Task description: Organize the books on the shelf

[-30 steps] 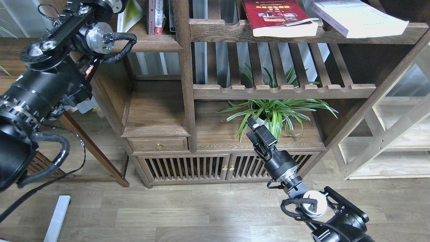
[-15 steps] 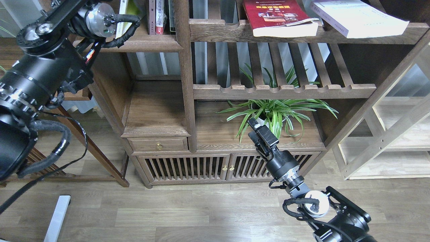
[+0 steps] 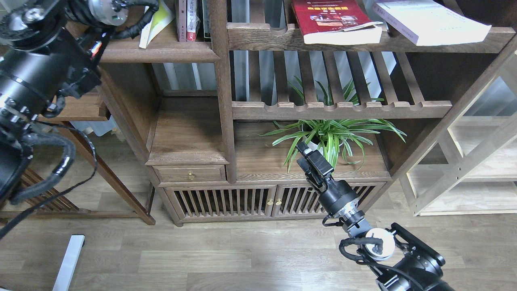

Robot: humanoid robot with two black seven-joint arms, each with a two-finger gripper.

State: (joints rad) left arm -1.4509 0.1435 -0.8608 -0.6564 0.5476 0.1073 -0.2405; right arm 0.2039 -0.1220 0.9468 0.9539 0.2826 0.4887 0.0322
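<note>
Left arm point(image 3: 36, 68) has risen, its pincer cut off; right pincer point(image 3: 307, 155) state unclear.

Dark wooden cabinet point(image 3: 190, 133) on plank floor point(image 3: 226, 258); potted plant point(image 3: 329, 135).

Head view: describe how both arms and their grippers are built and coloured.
Both arms are black with silver round joint caps and looped black cables. The left arm is thick and ribbed, with a small red mark. The right gripper is black, two-fingered, on a round black wrist.
</note>
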